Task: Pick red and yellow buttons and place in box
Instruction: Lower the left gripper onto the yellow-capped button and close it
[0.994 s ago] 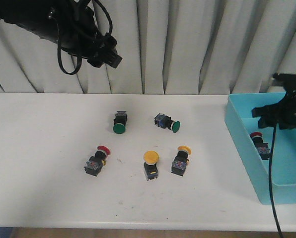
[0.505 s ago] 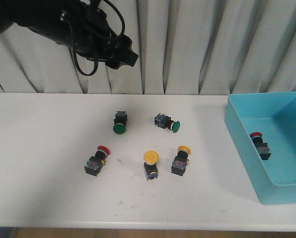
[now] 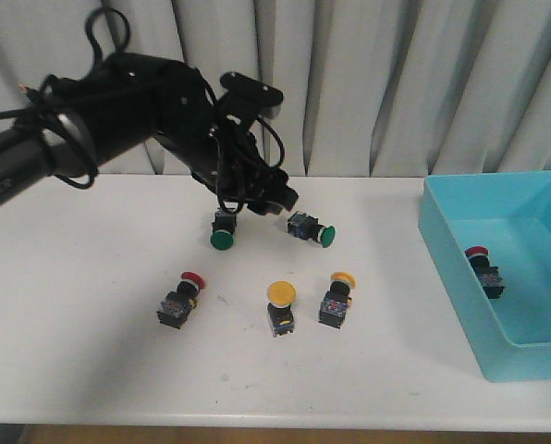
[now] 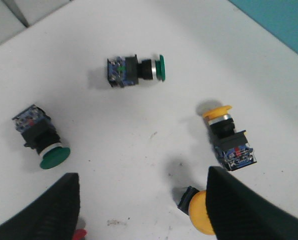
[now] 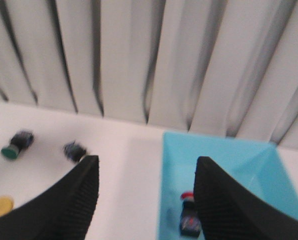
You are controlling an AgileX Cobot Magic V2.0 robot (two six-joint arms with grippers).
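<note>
Grey pleated curtains hang behind a white table [image 3: 72, 351]. From the front, the left arm [image 3: 118, 111] reaches from the upper left toward the middle, its gripper [image 3: 257, 190] still well above two green-capped switches [image 3: 222, 229] [image 3: 310, 228]. Below them, in a loose row at centre frame, lie a red button [image 3: 180, 298] and two yellow buttons [image 3: 279, 307] [image 3: 336, 299]. At the right edge sits the turquoise box [image 3: 460, 277] with another red button [image 3: 483, 270] inside, near its left wall; the right arm is out of this view. In the left wrist view, the gripper's fingers [image 4: 239, 210] are spread wide at the bottom corners, holding nothing, with one yellow cap [image 4: 201, 212] just beside the right-hand finger, the other yellow button [image 4: 228, 139] above it, and one green one at the top centre and the other at the middle left. In the blurred right wrist view, the right gripper [image 5: 146, 200] is also parted and empty, high above the table, the box [image 5: 229, 150] at lower right with its red button [image 5: 189, 215].
</note>
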